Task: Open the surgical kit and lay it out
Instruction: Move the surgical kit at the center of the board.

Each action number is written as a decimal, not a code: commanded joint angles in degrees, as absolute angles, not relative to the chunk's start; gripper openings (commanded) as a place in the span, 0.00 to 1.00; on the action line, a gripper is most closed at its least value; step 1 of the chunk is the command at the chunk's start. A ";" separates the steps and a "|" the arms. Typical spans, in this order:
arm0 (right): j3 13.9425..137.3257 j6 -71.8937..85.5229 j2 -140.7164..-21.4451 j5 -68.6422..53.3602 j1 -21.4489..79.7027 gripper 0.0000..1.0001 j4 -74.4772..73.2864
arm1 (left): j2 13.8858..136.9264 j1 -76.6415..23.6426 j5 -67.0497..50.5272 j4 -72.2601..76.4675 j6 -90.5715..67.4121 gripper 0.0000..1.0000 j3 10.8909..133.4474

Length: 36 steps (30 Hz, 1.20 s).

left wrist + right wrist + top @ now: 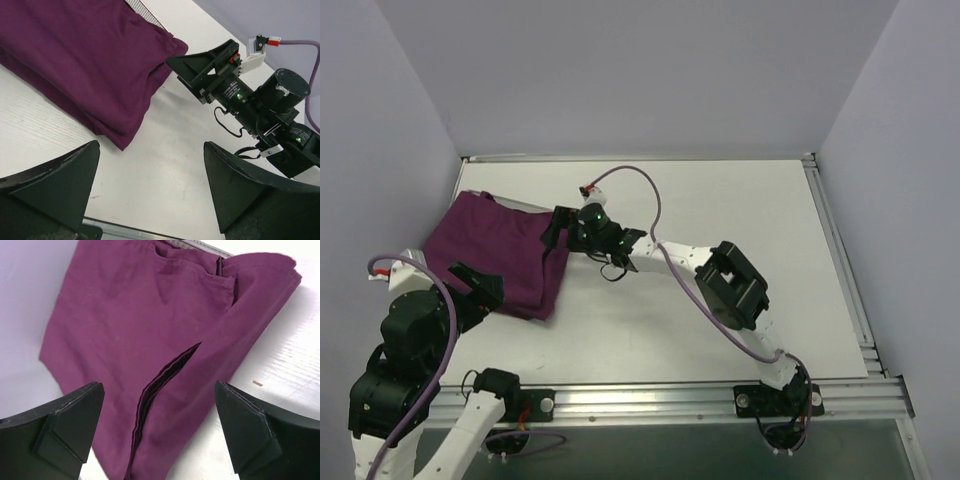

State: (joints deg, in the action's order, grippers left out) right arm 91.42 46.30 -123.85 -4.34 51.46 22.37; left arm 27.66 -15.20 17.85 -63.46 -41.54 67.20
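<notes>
While the left gripper and right gripper are both hanging wide open, gripping nothing, the dark purple cloth wrap is lying folded shut and creased on the left side of the white table, a strip of silver mesh tray poking out at its far edge.

Dark purple cloth wrap, white table, silver wire-mesh tray edge
</notes>
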 commanded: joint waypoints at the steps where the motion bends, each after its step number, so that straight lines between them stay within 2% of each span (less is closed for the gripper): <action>1: 98.69 46.23 -126.46 2.89 53.43 0.97 17.06 | 27.68 -14.85 19.42 -65.48 -39.55 0.94 66.88; 6: 105.55 46.58 -131.83 4.48 54.84 0.91 10.73 | 29.00 -14.85 19.16 -65.30 -38.15 0.94 68.37; 17: 107.75 46.14 -135.00 6.77 55.99 0.87 8.97 | 28.65 -14.85 18.02 -63.98 -36.74 0.94 67.68; 20: 109.24 46.14 -136.49 6.07 55.99 0.83 8.18 | 28.39 -14.85 17.67 -63.72 -36.74 0.94 66.89; 26: 109.78 46.14 -136.41 8.35 55.72 0.53 6.33 | 28.56 -14.85 14.52 -62.40 -34.55 0.94 66.18; 27: 109.51 46.14 -135.88 8.70 55.55 0.44 6.42 | 29.17 -14.85 13.81 -62.14 -34.11 0.94 66.27; 29: 108.46 45.97 -135.18 8.53 54.68 0.34 7.03 | 30.32 -14.85 12.23 -61.96 -33.49 0.95 66.36; 30: 108.28 45.79 -135.00 8.00 54.23 0.25 7.12 | 30.50 -14.85 11.78 -61.79 -33.40 0.95 66.27; 32: 107.93 45.88 -134.74 7.04 53.44 0.19 7.03 | 30.85 -14.85 11.17 -61.53 -33.40 0.95 66.18; 33: 107.15 45.70 -134.48 6.42 52.57 0.10 7.47 | 30.85 -14.85 10.12 -60.83 -33.31 0.95 65.83; 35: 106.61 44.91 -133.69 5.89 51.77 0.00 7.21 | 31.02 -14.85 9.15 -60.03 -33.40 0.96 65.30; 36: 106.09 44.48 -133.42 6.24 51.07 0.00 6.60 | 31.20 -14.85 8.01 -59.16 -33.31 0.98 65.04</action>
State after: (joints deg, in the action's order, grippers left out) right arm 107.77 47.55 -135.85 7.42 52.62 8.75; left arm 30.39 -15.20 11.51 -63.22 -34.81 65.54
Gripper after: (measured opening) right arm 0.078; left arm 0.965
